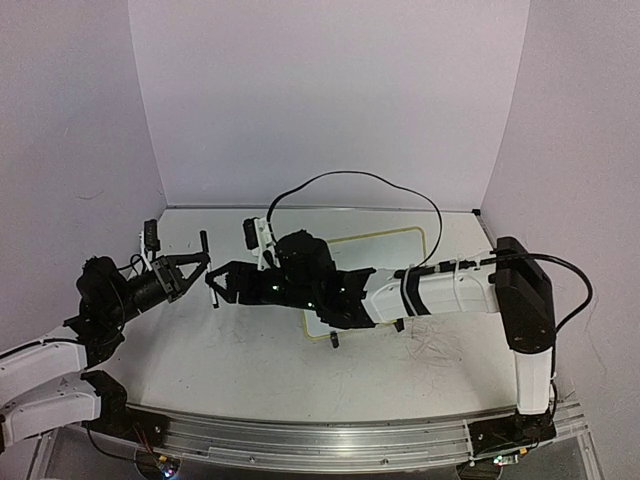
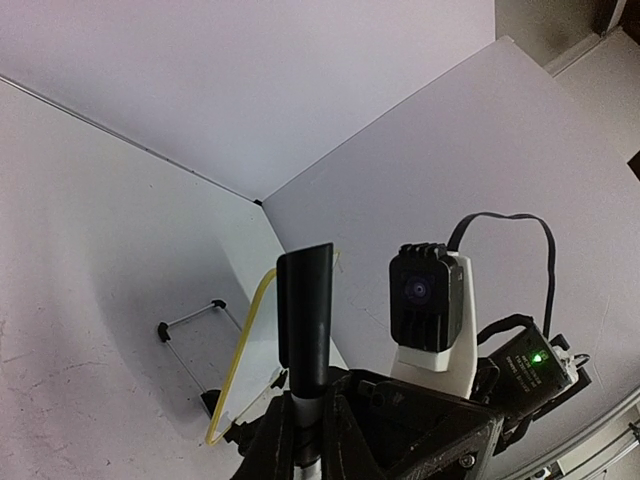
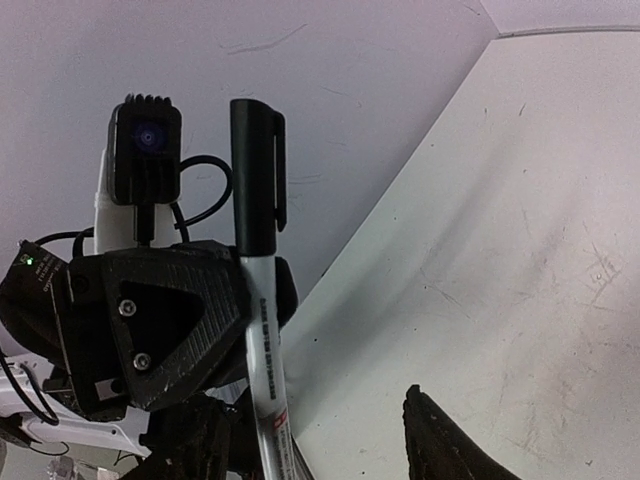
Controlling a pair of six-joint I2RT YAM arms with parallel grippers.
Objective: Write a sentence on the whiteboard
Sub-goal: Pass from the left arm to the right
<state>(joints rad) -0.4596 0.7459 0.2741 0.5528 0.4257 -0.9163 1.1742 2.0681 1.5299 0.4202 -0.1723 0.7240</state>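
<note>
**Pen meeting in mid-air, nothing written yet**

I read this as the preparing step. The left claw (image 1: 198, 268) is clamped on the marker (image 3: 262, 350) just below its black cap (image 3: 255, 170) and holds it upright above the table (image 1: 250, 370), cap on top. The right claw (image 1: 222, 285) is up against the pen's lower barrel. In the right wrist view one of its fingers (image 3: 445, 445) stands clear of the barrel with bare table between them, so I call these jaws parted and not yet gripping.

The whiteboard (image 1: 405, 233) lies flat on the table, well to the right of the pen and mostly hidden under the right forearm. Only its yellow rim, a strip of its white face and two black clip feet (image 1: 335, 340) show. I see no sentence on the strip of board that is visible, though I cannot vouch for the covered part.

My judgement is that the next move needs the right claw to close squarely on the white barrel. After that the two claws would have to pull straight apart along the pen's axis, either to free the cap or to pass the pen across. A skewed pull would likely twist the pen in the grip.

As for pose, the left arm is folded near its base with the wrist tipped up. The right arm stretches low across the table from the far right, forearm level and wrist pointing left.
</note>
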